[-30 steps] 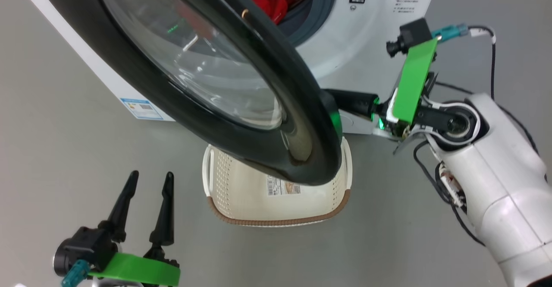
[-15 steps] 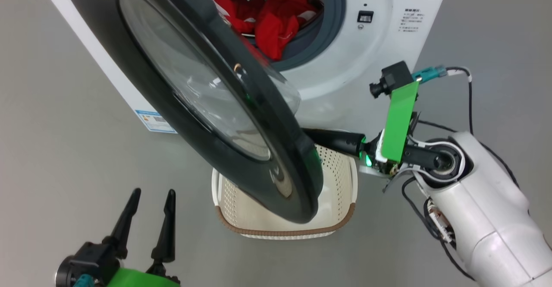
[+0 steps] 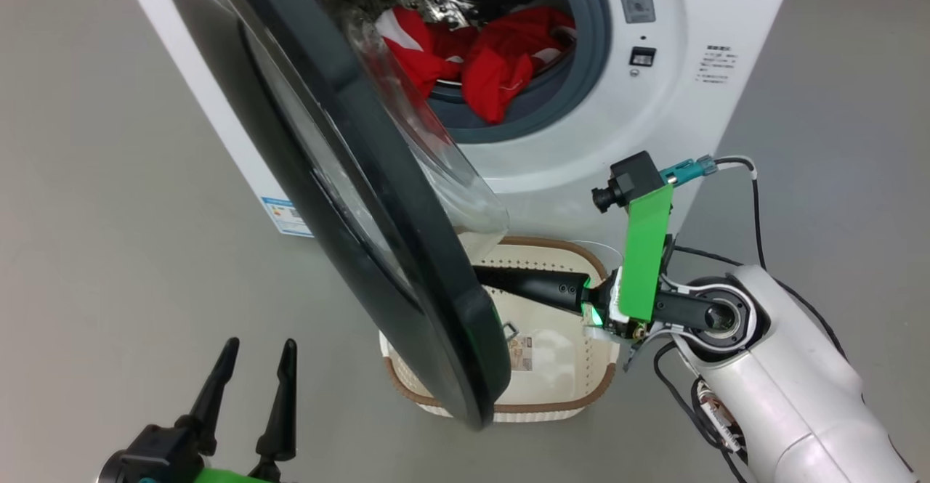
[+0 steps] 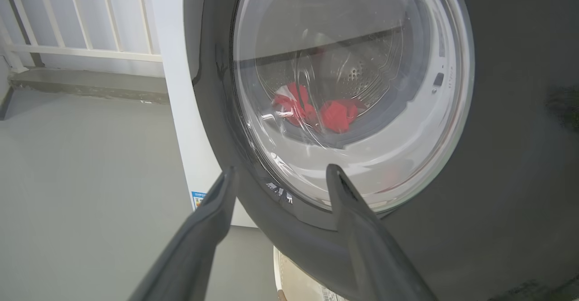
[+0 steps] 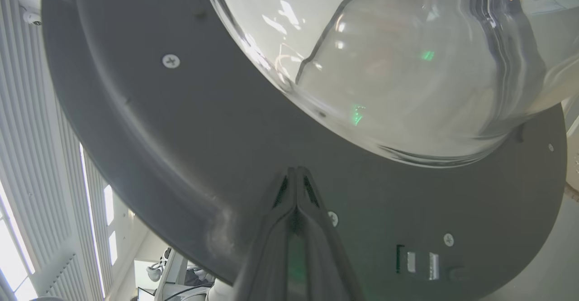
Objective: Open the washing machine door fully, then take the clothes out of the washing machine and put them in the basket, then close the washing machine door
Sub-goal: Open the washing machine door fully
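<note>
The large round washing machine door [image 3: 429, 287], with its glossy black rim and bulging clear glass bowl, is standing partly open, hanging over the small cream perforated basket [image 3: 552, 405] on the grey floor [image 3: 109, 214]. Bright red clothes [image 3: 501, 62] with white panels are lying inside the steel drum of the big white washing machine [image 3: 726, 3]. The right claw [image 3: 483, 274] is reaching across the basket with its fingers pressed together, their tips touching the door's dark inner face below the glass. The left claw [image 3: 261, 343] is hovering empty with its fingers spread, facing the door's outer side.
</note>
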You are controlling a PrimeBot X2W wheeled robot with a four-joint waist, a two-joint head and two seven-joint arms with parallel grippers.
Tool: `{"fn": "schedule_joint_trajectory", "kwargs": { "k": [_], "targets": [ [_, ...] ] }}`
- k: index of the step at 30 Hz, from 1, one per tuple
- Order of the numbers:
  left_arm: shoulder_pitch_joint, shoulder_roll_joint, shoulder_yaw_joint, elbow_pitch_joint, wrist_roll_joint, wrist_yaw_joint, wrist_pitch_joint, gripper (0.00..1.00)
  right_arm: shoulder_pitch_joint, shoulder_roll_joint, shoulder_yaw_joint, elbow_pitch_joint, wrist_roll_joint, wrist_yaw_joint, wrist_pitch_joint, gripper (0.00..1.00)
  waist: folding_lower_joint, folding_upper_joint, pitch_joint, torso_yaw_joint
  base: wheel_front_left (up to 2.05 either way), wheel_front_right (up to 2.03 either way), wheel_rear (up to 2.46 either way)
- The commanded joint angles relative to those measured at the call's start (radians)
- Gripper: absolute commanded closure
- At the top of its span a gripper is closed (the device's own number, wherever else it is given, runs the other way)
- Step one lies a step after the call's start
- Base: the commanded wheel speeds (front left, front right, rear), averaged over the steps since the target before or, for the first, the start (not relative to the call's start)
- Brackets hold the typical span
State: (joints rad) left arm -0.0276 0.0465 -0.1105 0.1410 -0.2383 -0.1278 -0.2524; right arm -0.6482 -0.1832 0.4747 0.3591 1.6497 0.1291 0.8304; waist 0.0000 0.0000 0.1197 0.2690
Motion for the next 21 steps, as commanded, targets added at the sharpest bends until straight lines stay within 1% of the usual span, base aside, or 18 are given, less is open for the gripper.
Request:
{"fn": "schedule_joint_trajectory", "kwargs": {
  "k": [1,21],
  "targets": [
    [-0.011,0.009,0.034,-0.021,0.01,-0.003,-0.009,0.0,0.015,0.032,0.012,-0.041,-0.018,0.002,0.006,1.0,0.0,0.0,-0.008,0.016,0.0,0.0,0.0],
    [-0.005,0.005,0.061,0.003,0.006,-0.003,-0.009,0.0,0.067,0.076,0.039,-0.096,-0.062,0.002,0.019,1.0,0.0,0.0,-0.019,0.099,0.0,0.0,0.0]
  ]
}}
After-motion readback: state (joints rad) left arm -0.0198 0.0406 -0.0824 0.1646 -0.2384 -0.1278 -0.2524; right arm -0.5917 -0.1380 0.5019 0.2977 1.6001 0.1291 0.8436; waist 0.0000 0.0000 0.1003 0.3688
